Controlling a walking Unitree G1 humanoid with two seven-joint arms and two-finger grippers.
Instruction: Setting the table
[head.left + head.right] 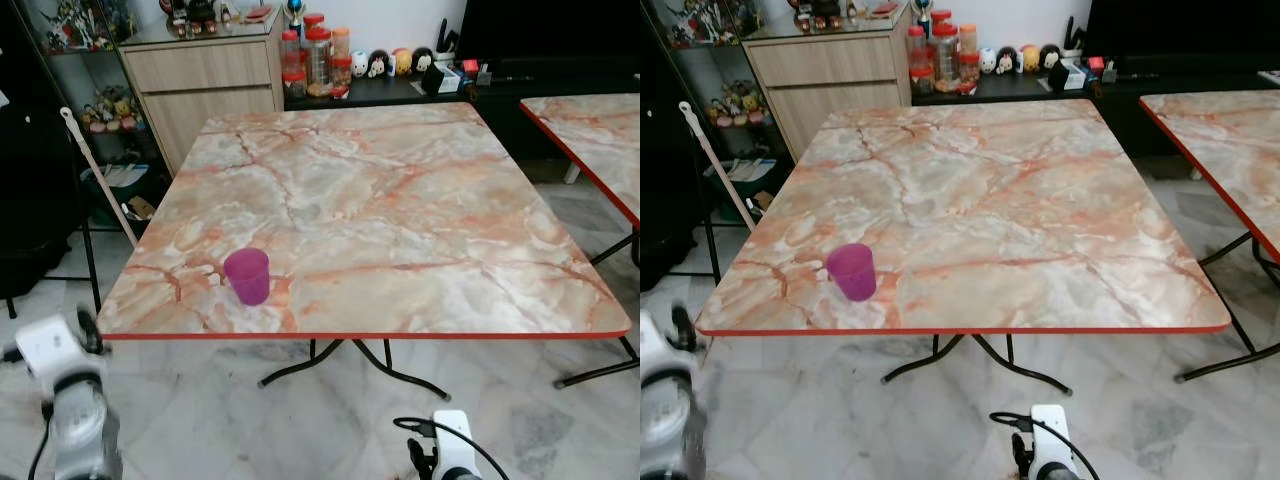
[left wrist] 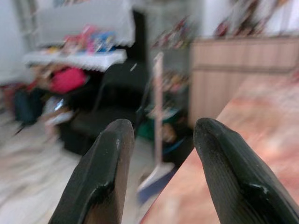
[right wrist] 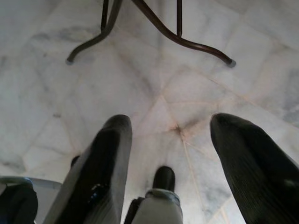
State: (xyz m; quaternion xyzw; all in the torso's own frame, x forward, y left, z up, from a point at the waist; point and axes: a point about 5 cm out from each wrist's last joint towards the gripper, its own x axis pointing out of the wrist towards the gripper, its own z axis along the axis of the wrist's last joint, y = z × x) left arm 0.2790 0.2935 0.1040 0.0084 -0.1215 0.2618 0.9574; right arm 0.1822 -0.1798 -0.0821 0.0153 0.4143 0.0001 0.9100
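Observation:
A purple plastic cup (image 1: 248, 275) stands upright near the front left corner of the pink marble table (image 1: 400, 200); nothing holds it. My left arm (image 1: 70, 400) is raised beside the table's front left corner. Its gripper (image 2: 159, 172) is open and empty, a little higher than the table's edge (image 2: 224, 177) and pointing past it. My right arm (image 1: 450, 450) hangs low in front of the table. The right gripper (image 3: 187, 158) is open and empty, pointing down at the marble floor (image 3: 163, 93) near the table's feet (image 3: 154, 28).
A second marble table (image 1: 590, 130) stands to the right. Behind the table are a wooden cabinet (image 1: 205, 85) and a dark shelf with jars (image 1: 315, 60) and figurines. A broom (image 1: 95, 175) leans at the left by a black shelf rack.

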